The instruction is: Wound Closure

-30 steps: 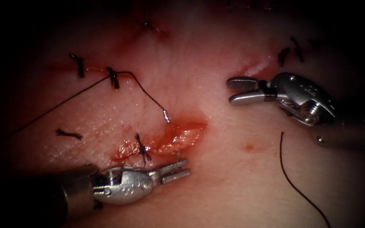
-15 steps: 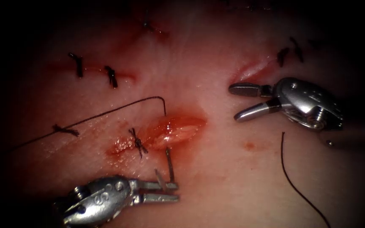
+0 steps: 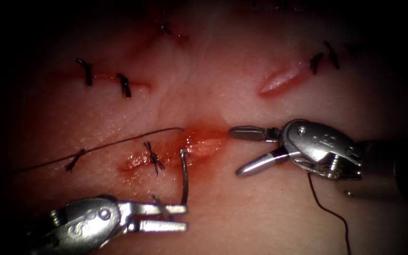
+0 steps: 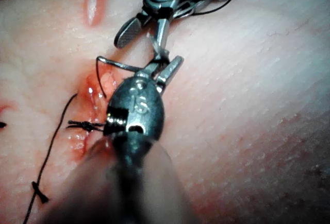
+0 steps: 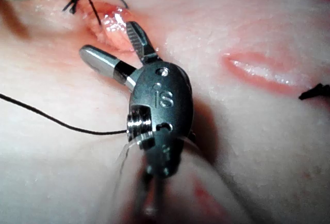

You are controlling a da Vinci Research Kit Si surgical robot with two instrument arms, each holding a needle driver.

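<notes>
While left tool (image 3: 164, 218) pinches needle (image 3: 183, 177) near its tip, the blunt end rises toward the cut (image 3: 199, 144); right tool (image 3: 242, 151) gapes empty, just right.
Left wrist: needle (image 4: 121, 67) arcs over cut (image 4: 95, 87).
Right wrist: spread jaws beside cut (image 5: 111, 20).

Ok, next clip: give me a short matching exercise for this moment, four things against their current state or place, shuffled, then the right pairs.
Things:
1. left end effector
2. right end effector
3. needle
4. knotted stitch

States or places:
A. open, holding nothing, at the right end of the cut
B. tied across the cut, left of its gaping part
C. shut on the needle at one end of its curve
D. curved, free of the tissue, running from the jaws toward the cut

Pairs: 1-C, 2-A, 3-D, 4-B
</notes>
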